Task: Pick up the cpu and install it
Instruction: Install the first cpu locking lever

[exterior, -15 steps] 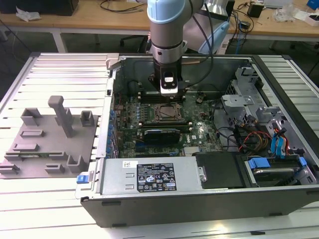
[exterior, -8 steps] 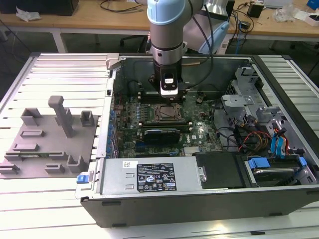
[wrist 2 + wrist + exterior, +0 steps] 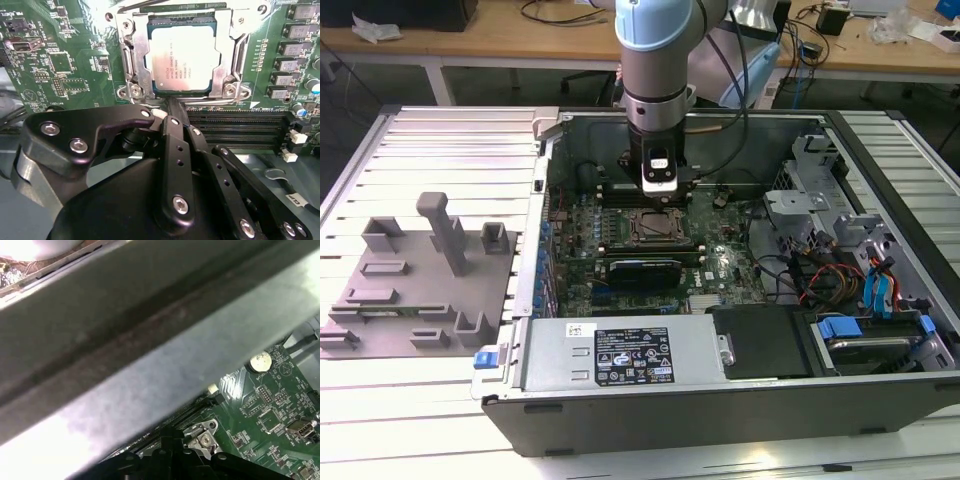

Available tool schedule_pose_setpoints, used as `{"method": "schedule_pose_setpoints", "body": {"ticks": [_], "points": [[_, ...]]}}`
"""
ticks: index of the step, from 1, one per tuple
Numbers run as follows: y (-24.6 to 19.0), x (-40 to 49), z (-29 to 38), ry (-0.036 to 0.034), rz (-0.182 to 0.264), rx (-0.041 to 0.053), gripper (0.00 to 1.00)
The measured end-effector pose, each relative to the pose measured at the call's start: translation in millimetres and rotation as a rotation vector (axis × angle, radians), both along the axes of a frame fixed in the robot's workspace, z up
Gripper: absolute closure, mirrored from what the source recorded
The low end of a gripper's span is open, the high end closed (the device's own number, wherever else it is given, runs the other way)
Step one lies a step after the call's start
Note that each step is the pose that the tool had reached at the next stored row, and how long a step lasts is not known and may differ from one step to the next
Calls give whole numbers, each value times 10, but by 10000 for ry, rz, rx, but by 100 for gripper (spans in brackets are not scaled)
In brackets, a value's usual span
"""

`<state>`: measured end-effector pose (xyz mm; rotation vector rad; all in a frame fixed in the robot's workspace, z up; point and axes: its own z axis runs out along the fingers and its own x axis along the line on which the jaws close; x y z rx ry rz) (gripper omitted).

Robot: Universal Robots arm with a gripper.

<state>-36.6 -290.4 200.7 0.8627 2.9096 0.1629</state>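
Cpu seated in the socket, claw just beside it

The cpu [image 3: 182,58] lies flat inside the socket frame [image 3: 131,65] on the motherboard [image 3: 65,60]; the claw [image 3: 172,114], fingers pressed together and holding nothing, hovers at the socket's edge

Faint print on the cpu [image 3: 183,58], too small to read

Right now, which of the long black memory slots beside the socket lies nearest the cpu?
The top slot in the second wrist view, directly bordering the socket frame holding the cpu; the others sit farther away.
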Motion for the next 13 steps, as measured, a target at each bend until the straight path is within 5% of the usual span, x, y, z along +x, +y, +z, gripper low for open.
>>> {"method": "schedule_pose_setpoints", "body": {"ticks": [13], "points": [[3, 116, 6, -14, -1, 15, 89]]}}
